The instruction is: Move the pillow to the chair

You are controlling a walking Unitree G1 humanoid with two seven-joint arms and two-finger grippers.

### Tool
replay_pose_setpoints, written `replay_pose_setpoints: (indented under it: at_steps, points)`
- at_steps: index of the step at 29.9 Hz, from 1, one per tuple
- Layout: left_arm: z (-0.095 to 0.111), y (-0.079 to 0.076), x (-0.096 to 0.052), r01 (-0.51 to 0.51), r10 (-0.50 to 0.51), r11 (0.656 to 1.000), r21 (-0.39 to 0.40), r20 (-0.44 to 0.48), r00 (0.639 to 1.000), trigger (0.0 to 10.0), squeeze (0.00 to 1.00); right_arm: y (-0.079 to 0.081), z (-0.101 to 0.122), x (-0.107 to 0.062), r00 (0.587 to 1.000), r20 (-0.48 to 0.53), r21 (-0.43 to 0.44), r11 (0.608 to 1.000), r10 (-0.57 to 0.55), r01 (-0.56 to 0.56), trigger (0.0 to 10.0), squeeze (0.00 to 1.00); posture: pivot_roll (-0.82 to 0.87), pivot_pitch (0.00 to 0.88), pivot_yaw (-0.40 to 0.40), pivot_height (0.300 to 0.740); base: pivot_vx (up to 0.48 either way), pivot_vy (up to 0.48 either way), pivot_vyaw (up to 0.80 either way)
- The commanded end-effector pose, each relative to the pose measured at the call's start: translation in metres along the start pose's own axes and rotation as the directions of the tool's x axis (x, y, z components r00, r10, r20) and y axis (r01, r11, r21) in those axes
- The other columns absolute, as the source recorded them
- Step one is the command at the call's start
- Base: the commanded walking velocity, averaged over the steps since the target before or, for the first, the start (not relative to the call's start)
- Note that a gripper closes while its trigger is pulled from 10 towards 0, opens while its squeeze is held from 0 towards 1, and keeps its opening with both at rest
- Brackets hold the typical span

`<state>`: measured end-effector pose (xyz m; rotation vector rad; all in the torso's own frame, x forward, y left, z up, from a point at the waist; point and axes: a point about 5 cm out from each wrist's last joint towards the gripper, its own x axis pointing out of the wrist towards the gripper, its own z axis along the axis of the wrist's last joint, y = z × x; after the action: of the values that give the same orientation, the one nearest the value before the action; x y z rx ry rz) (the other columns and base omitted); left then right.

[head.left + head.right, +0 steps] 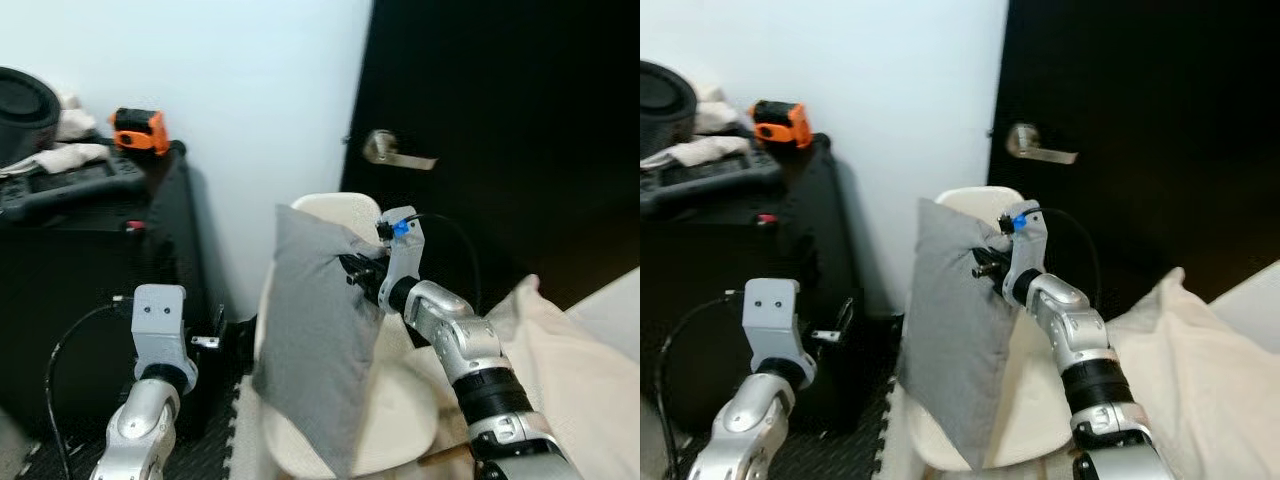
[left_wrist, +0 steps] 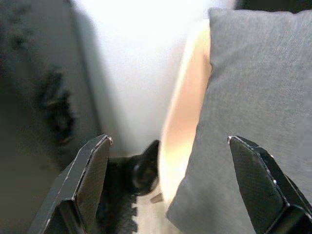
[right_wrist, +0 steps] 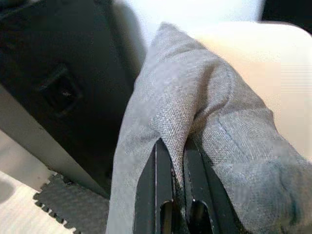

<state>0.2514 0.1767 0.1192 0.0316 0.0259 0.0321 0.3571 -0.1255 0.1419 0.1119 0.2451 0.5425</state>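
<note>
Now the grey pillow (image 1: 320, 335) is hanging in the air in front of the cream chair (image 1: 405, 420), with the right end effector (image 1: 360, 272) pinching a fold of fabric near the pillow's upper edge, fingers nearly closed on the cloth. Off to the robot's left, the left end effector (image 2: 168, 185) is hanging with its fingers spread wide, holding nothing, just beside the pillow's lower corner. Behind the chair, a white wall (image 1: 240, 90) is meeting a black door (image 1: 500, 120) with a metal lever handle (image 1: 395, 150). A black cabinet (image 1: 90, 260) is carrying an orange device (image 1: 138, 130). Dark foam floor mat (image 1: 195, 450) is lying beneath, and cream bedding (image 1: 570, 370) is sitting on the right.
</note>
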Motion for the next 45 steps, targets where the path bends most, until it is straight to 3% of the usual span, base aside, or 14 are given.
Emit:
replay_pose_setpoints:
  at_steps: [1, 5, 6, 10, 18, 25, 34, 42, 45]
  points:
    - [0.003, 0.002, -0.002, -0.012, 0.012, 1.0, 0.014, 0.002, 1.0, 10.0, 0.0, 0.002, 0.013, 0.005, 0.999, 0.028, -0.037, 0.999, 0.021, -0.019, 10.0, 0.0, 0.07, 0.0, -0.118, 0.74, 0.0, 0.0, 0.0]
    - [0.005, 0.004, -0.002, -0.026, 0.026, 1.0, 0.018, 0.007, 1.0, 10.0, 0.0, 0.003, 0.014, 0.011, 0.999, 0.022, -0.032, 0.999, 0.043, -0.042, 10.0, 0.0, 0.08, 0.0, -0.125, 0.74, 0.0, 0.0, 0.0]
    - [0.01, 0.008, -0.003, -0.052, 0.052, 0.998, 0.026, 0.018, 0.998, 10.0, 0.0, 0.003, 0.019, 0.022, 0.999, 0.027, -0.012, 0.999, 0.047, -0.047, 10.0, 0.0, 0.1, 0.0, -0.132, 0.735, 0.0, 0.0, 0.0]
    - [0.012, 0.009, -0.004, -0.06, 0.059, 0.998, 0.029, 0.022, 0.998, 10.0, 0.0, 0.002, 0.021, 0.025, 0.999, 0.036, 0.0, 0.999, 0.041, -0.041, 10.0, 0.0, 0.1, 0.0, -0.132, 0.73, 0.0, 0.0, 0.0]
    - [0.027, 0.016, -0.004, -0.074, 0.071, 0.995, 0.06, 0.054, 0.996, 10.0, 0.0, 0.001, 0.028, 0.037, 0.997, 0.065, 0.077, 0.996, -0.05, 0.045, 10.0, 0.0, 0.13, 0.004, -0.141, 0.705, 0.0, 0.0, 0.0]
    - [0.033, 0.017, -0.003, -0.075, 0.07, 0.994, 0.081, 0.058, 0.996, 10.0, 0.0, -0.013, 0.006, 0.035, 0.976, -0.053, 0.022, 0.977, -0.212, 0.213, 10.0, 0.0, 0.12, 0.046, -0.139, 0.68, 0.0, 0.0, 0.0]
    - [0.036, 0.019, -0.007, -0.082, 0.076, 0.99, 0.115, 0.054, 0.996, 10.0, 0.0, -0.017, -0.022, 0.029, 0.955, -0.153, 0.0, 0.966, -0.255, 0.258, 10.0, 0.0, 0.12, 0.09, -0.136, 0.645, 0.0, 0.0, 0.0]
    - [0.039, 0.022, -0.008, -0.087, 0.081, 0.989, 0.122, 0.054, 0.995, 10.0, 0.0, -0.018, -0.035, 0.027, 0.94, -0.198, -0.028, 0.96, -0.277, 0.277, 10.0, 0.0, 0.12, 0.113, -0.133, 0.63, 0.0, 0.0, 0.0]
    - [0.04, 0.024, -0.009, -0.089, 0.083, 0.988, 0.129, 0.049, 0.995, 10.0, 0.0, -0.019, -0.046, 0.024, 0.917, -0.245, -0.064, 0.949, -0.315, 0.309, 10.0, 0.0, 0.12, 0.126, -0.13, 0.62, 0.0, 0.0, 0.0]
